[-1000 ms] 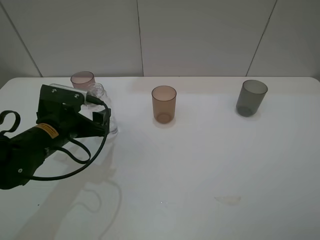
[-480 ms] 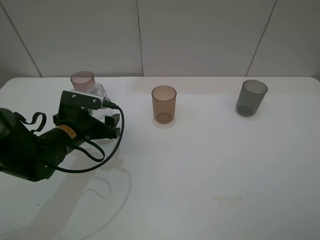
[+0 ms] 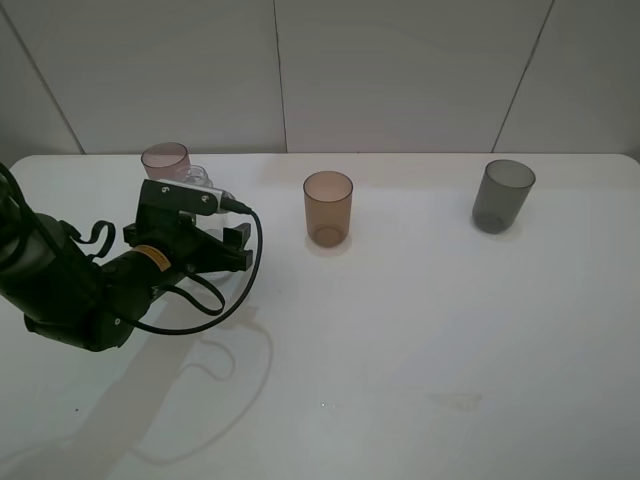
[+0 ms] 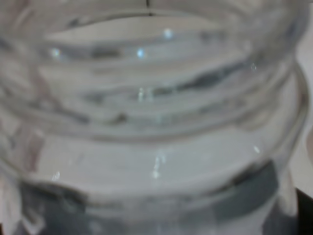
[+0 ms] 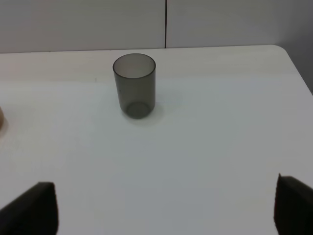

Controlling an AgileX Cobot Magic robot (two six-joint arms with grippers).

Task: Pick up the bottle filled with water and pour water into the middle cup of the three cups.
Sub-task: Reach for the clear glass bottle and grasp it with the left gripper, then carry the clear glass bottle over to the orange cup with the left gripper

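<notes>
The left gripper [image 3: 224, 246] is right up against the bottle [image 4: 156, 122], whose clear threaded neck and water fill its wrist view; whether the jaws grip it I cannot tell; the right gripper [image 5: 166, 210] is spread wide, holding nothing. Just beyond the left gripper the pinkish cup [image 3: 165, 159] crowds the bottle; the middle cup [image 3: 328, 208], amber, stands well to its right, only bare table between; the grey cup [image 3: 503, 195] is farther that way; white table [image 3: 400, 330], pale panelled wall [image 3: 400, 70].
</notes>
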